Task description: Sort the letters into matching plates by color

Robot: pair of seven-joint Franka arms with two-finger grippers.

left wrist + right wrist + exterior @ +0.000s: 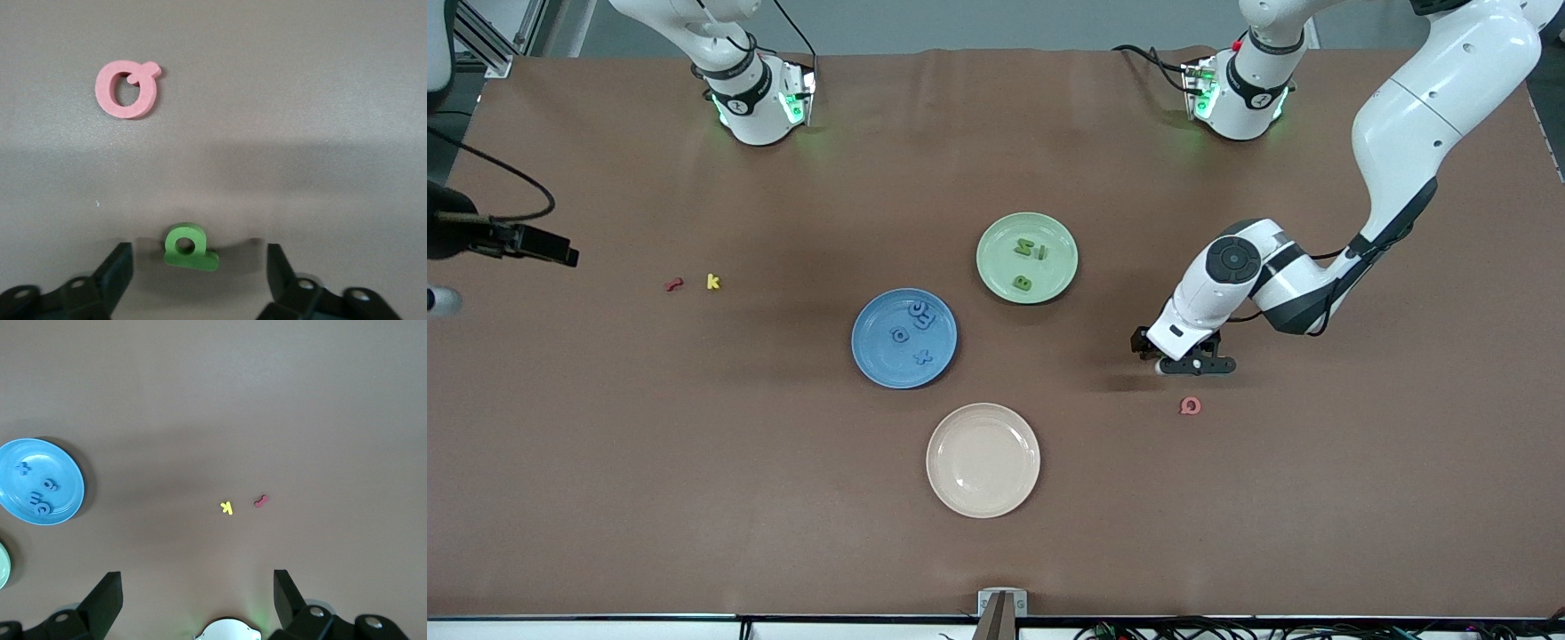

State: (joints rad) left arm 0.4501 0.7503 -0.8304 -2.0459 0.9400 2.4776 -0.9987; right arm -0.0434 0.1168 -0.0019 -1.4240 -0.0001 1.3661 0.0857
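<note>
Left gripper [193,267] sits low on the desk [694,462], jaws open around a green letter [189,247] (pink letter [127,89] nearby). Right gripper [197,597] moves, jaws open.

High front camera overlooks the table [694,462]; wrist cameras look straight down.

In the front view the left gripper [1197,364] covers the green letter [189,247] lying between its fingers; that letter shows only in the left wrist view. Both wrist views cut their own fingers off at the picture edge. The right gripper [197,600] is at the left edge of the front view. The pale green plate [3,565] is cropped to a sliver. The blue plate's [871,356] letters [921,313] lie side by side, mostly readable.
</note>
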